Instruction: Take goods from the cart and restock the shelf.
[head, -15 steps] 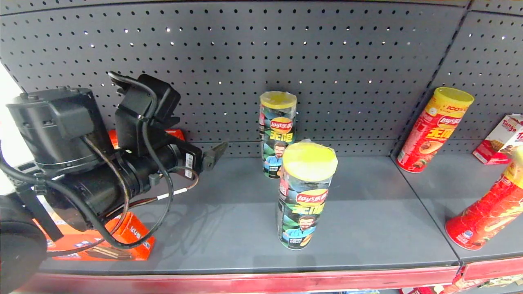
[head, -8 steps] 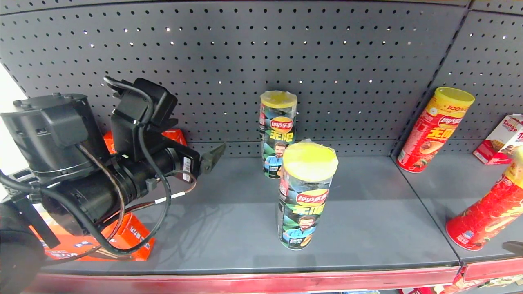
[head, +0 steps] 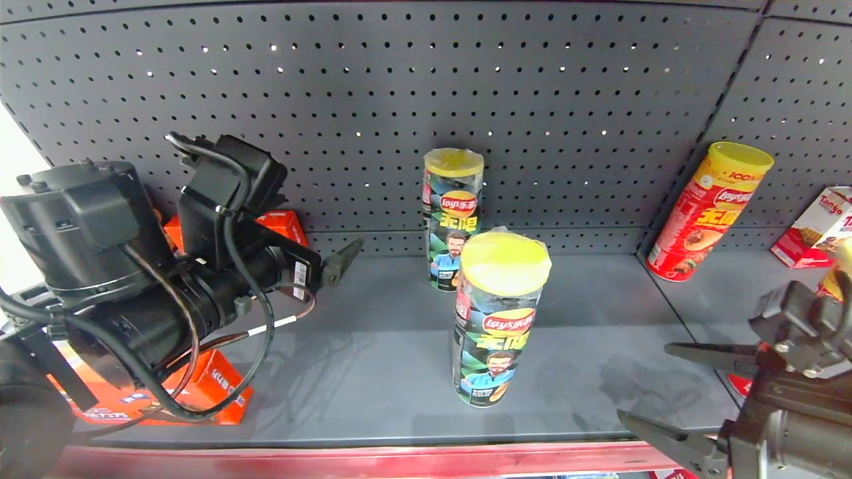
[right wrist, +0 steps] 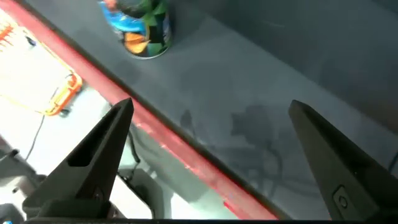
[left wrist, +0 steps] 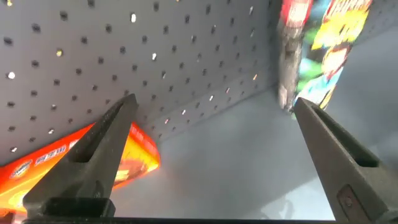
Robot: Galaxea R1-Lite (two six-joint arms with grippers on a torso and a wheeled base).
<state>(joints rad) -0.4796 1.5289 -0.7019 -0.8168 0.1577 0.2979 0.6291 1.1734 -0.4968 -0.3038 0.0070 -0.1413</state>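
Two green-and-black chip cans with yellow lids stand upright on the grey shelf (head: 373, 372), one in front (head: 496, 319) and one behind it near the pegboard (head: 452, 219). My left gripper (head: 341, 258) hovers over the left part of the shelf, pointing at the back can. Its fingers are open and empty in the left wrist view (left wrist: 214, 102), where a can (left wrist: 317, 50) stands beyond them. My right gripper (head: 642, 380) is open and empty at the shelf's front edge, right of the front can. That can's base (right wrist: 140, 25) is in the right wrist view.
Orange boxes lie at the shelf's left, one in front (head: 213, 386) and one at the back (head: 283, 223). A red chip can (head: 709, 209) stands by the shelf seam to the right, beside a white-and-red box (head: 822, 226). A red strip (right wrist: 186, 149) runs along the shelf's front.
My right gripper has come into view at the lower right, by the shelf's front edge. The left arm has barely moved.
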